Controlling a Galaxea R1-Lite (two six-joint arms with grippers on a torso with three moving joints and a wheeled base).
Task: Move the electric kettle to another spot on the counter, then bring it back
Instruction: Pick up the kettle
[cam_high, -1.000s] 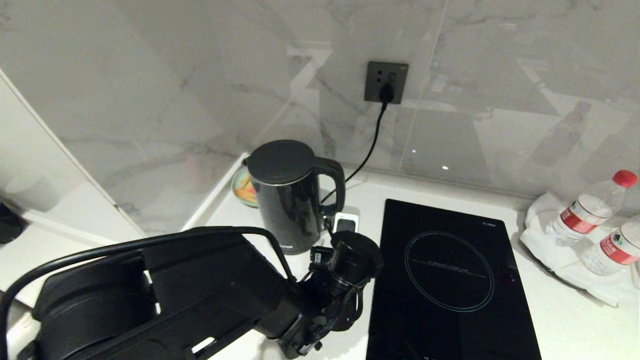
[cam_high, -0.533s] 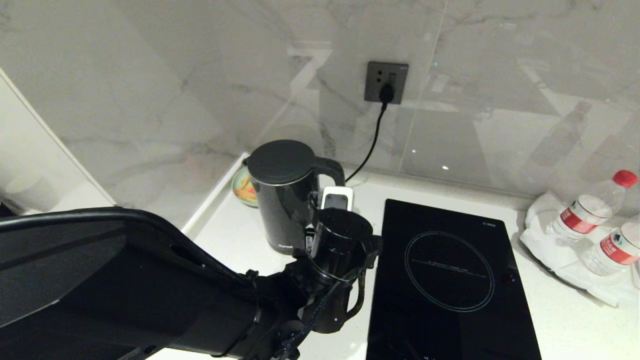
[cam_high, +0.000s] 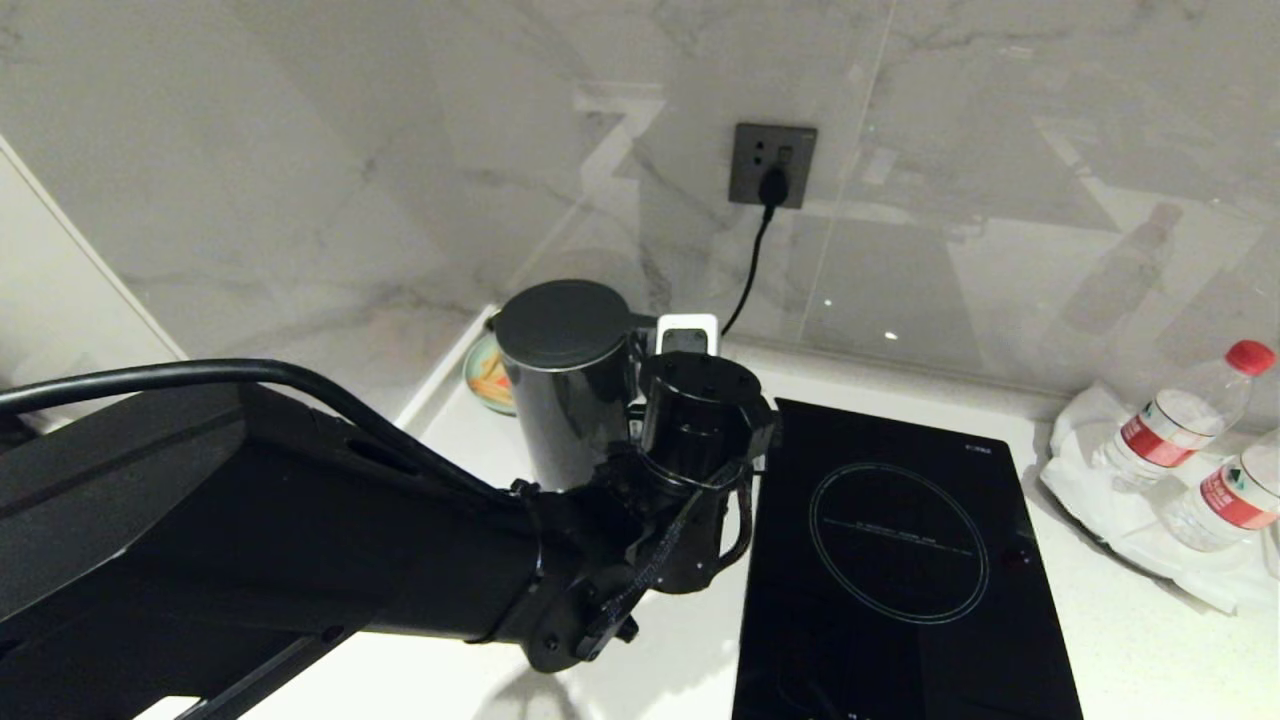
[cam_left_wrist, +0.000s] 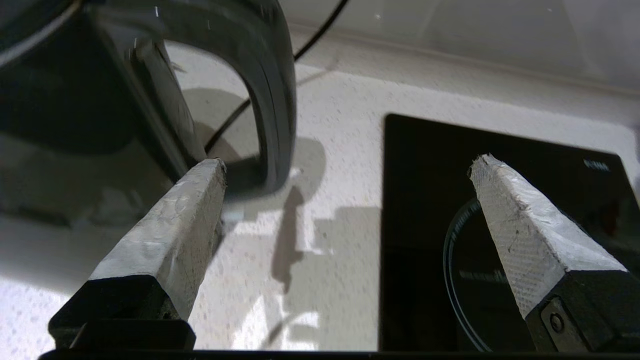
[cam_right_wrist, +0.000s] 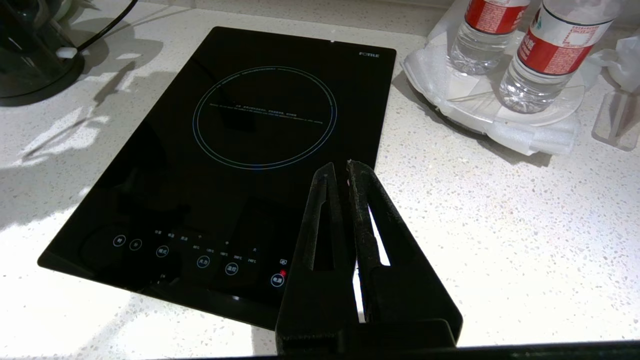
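Observation:
The electric kettle (cam_high: 565, 390) stands upright, glossy black with a flat lid, at the back left of the white speckled counter (cam_high: 690, 670). My left arm's wrist (cam_high: 700, 430) hangs right beside it and hides its handle in the head view. In the left wrist view my left gripper (cam_left_wrist: 350, 162) is open wide. The loop handle (cam_left_wrist: 272, 100) sits just inside one fingertip, held by nothing, with the kettle's body (cam_left_wrist: 75, 100) beyond it. My right gripper (cam_right_wrist: 337, 167) is shut and empty, low over the hob's front corner.
A black induction hob (cam_high: 900, 560) lies to the right of the kettle. Two water bottles (cam_high: 1175, 420) stand on a white plate (cam_high: 1110, 500) at the far right. A cord (cam_high: 745, 290) runs to the wall socket (cam_high: 772, 165). A small dish (cam_high: 488, 378) sits behind the kettle.
My left arm has risen, bringing the open gripper up beside the kettle's handle, which it now covers in the head view. The kettle has stayed put.

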